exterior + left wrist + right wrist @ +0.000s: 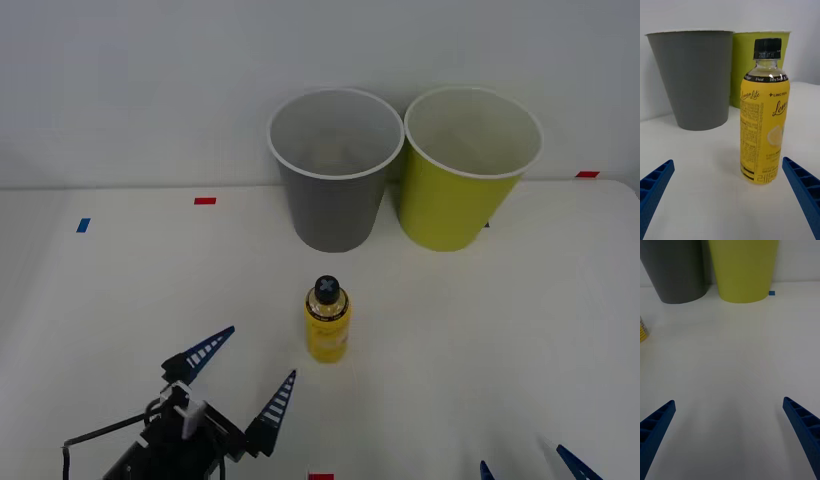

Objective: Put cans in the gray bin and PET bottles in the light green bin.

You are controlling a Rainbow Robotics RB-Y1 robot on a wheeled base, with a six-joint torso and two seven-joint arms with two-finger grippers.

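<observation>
Blue left pincer [248,368]: spread wide, empty, at 7 o'clock from the bottle.
Right pincer [730,435]: wide open, empty, parked low at 5 o'clock.
Lemon PET bottle [327,320]: upright on the white surface [480,340]; likely light, slick, slightly squashable, so grip mid-label.
Light green bin [466,170]: at 1 o'clock, beside the gray bin [335,175].

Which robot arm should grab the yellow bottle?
Probably the left. Its open gripper points at the upright bottle just ahead. The right gripper sits open, farther off.
</observation>
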